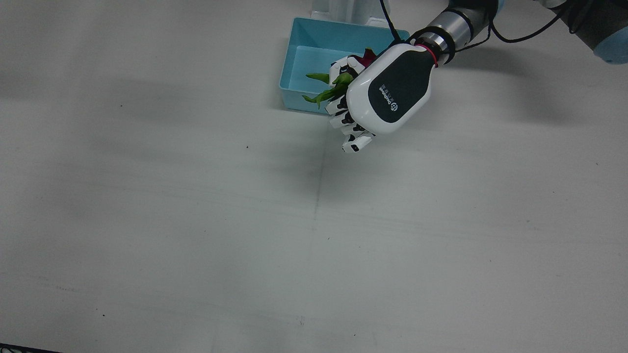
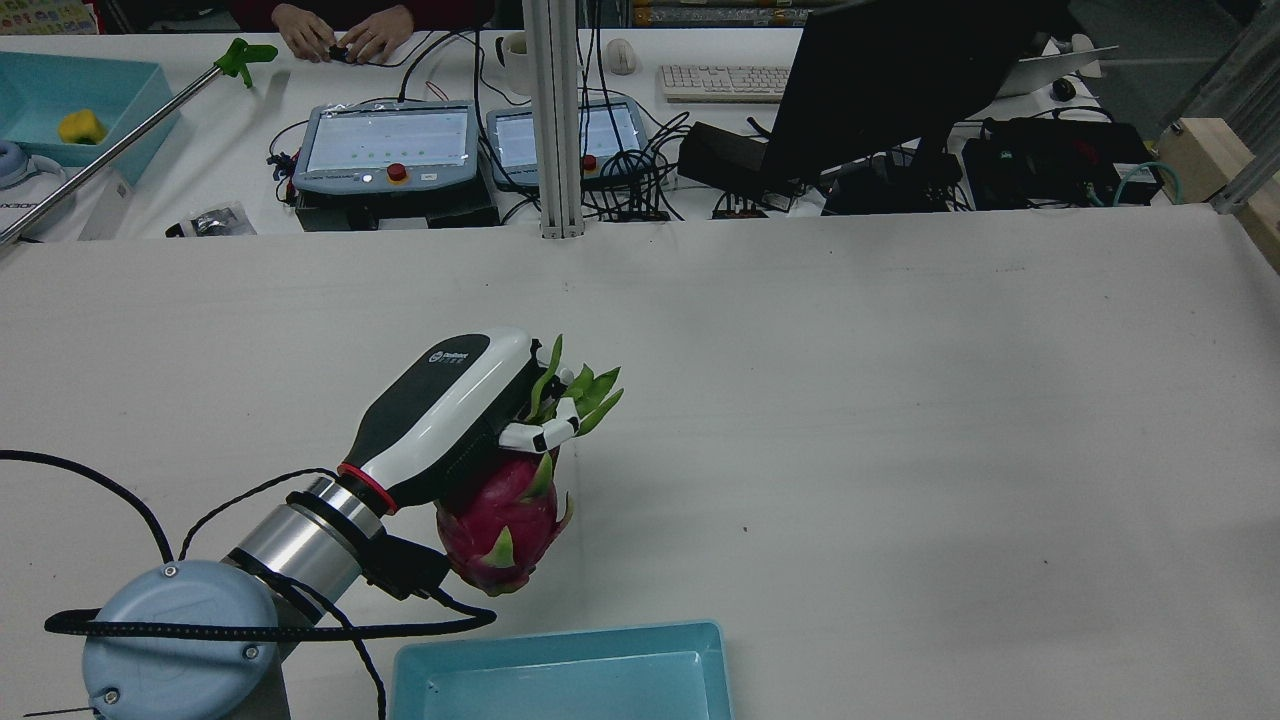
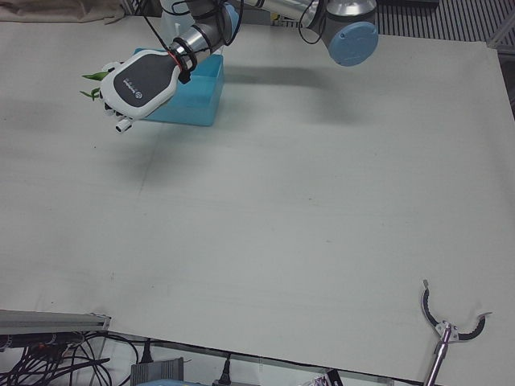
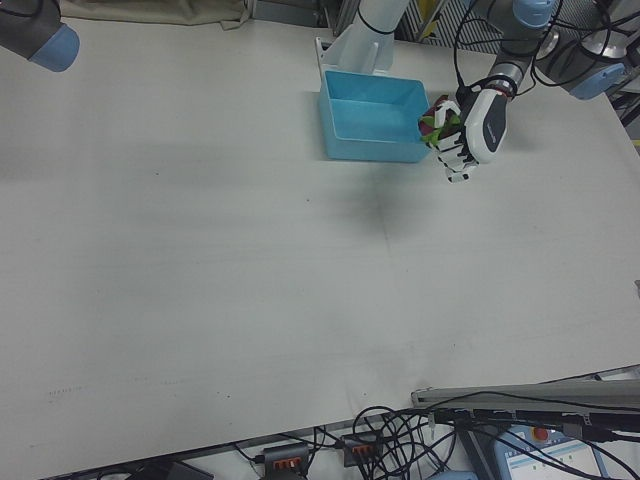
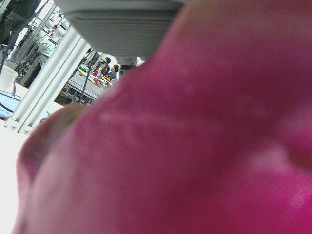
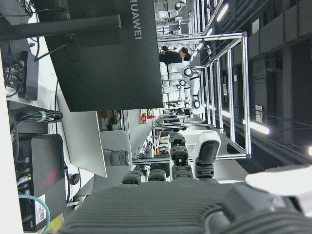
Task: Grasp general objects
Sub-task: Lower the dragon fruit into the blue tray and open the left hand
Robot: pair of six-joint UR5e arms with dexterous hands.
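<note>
Rear view, left hand (image 2: pixel 450 420): fingers (image 2: pixel 545 433) curled tight around a dragon fruit (image 2: pixel 498 522); held aloft, clear of the counter (image 2: pixel 900 400), near the blue bin (image 2: pixel 560 672)
Fruit handling: likely heavy, firm, smooth-skinned; leafy scales flimsy; best gripped round the body
Right hand (image 6: pixel 195 195): fingers apparently extended; holding nothing visible

- The left hand (image 2: pixel 455 415) has a glossy white shell with a black back panel bearing a small white logo.
- Its fingers (image 1: pixel 354 142) are white with black joints.
- A red ring and silver cuff form the wrist.
- Black cables trail past pale-blue joint caps.
</note>
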